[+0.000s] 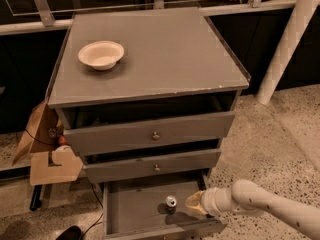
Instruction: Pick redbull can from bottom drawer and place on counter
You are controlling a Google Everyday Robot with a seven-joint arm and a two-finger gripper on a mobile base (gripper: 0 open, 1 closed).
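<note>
The redbull can [171, 203] stands upright on the floor of the open bottom drawer [140, 209], towards its right side. My gripper [192, 202] comes in from the right on a white arm and hangs over the drawer's right part, just right of the can and close to it. The counter [165, 54] is the flat grey-brown top of the cabinet, well above the drawer.
A pale bowl [101, 54] sits on the counter's left side. The two upper drawers [150, 134] with small knobs stand slightly pulled out above the bottom one. Cardboard pieces [47, 154] lean at the cabinet's left. A white post [285, 44] stands at the right.
</note>
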